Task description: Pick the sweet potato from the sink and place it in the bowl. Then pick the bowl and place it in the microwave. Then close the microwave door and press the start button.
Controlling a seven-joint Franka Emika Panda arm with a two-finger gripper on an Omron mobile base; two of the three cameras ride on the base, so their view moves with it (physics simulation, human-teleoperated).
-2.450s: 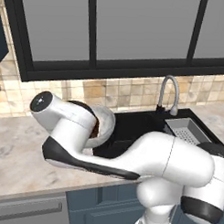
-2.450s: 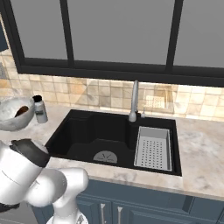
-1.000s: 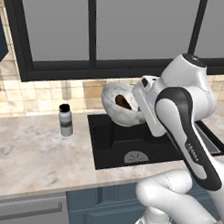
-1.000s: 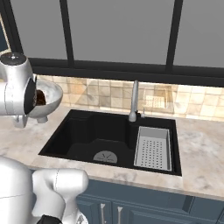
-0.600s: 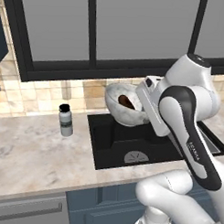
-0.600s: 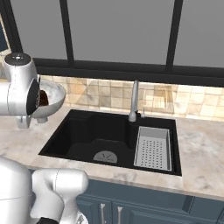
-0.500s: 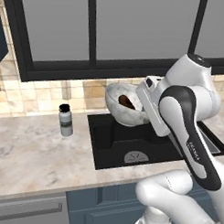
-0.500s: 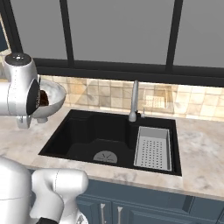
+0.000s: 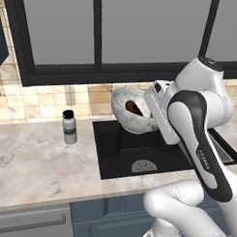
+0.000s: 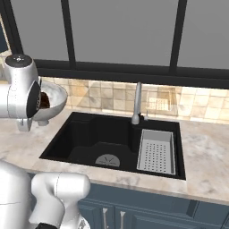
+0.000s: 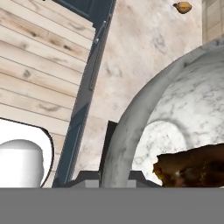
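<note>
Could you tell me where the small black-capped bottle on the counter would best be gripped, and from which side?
Probably around the grey body of the bottle, just below its black cap, approached from above or from the sink side. It stands upright and alone on the counter, so closing the fingers across its narrow round body looks simplest.

A home kitchen — rendered, not photographed. The landmark is the black sink [image 10: 112, 143], a deep basin sunk into a pale marbled stone surface [image 9: 36, 161], with a round grey drain in its floor and a perforated grey strainer tray [image 10: 155, 151] sitting in its right side. A curved metal faucet [image 10: 137, 103] rises at the sink's back edge. Behind the sink runs a beige tiled backsplash [image 10: 107, 98], and above that a wide black-framed window [image 10: 120, 36]. Below the sink's front edge are blue-grey cabinet doors [image 10: 147, 214] with slim handles — ordinary household fittings. Left of the sink a small black-capped bottle [image 9: 69, 127] stands on the surface.
</note>
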